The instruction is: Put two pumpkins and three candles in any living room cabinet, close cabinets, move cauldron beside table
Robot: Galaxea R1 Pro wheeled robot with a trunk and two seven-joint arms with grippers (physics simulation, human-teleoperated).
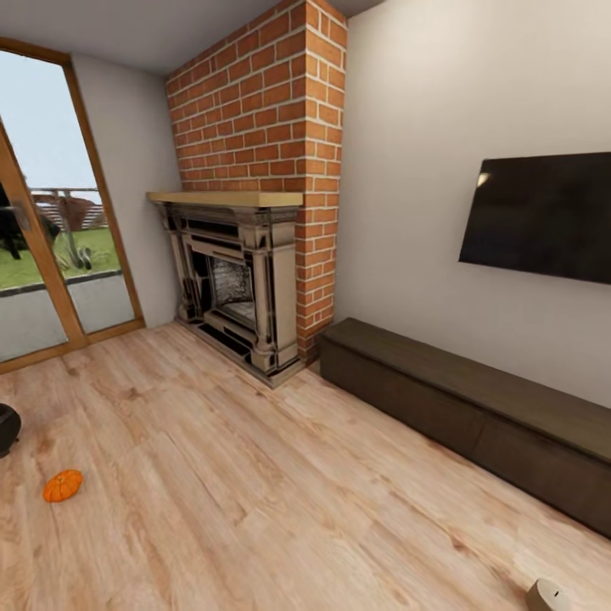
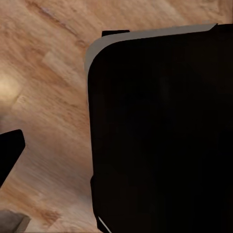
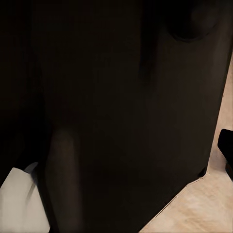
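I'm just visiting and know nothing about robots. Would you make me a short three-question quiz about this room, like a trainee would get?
1. True or false: the pumpkin lies on the floor.
2. What hangs on the wall above the cabinet? A) a mirror B) a dark screen C) a shelf
3. Fill in: the fireplace chimney is built of red ____.

Key: 1 true; 2 B, the screen; 3 brick.
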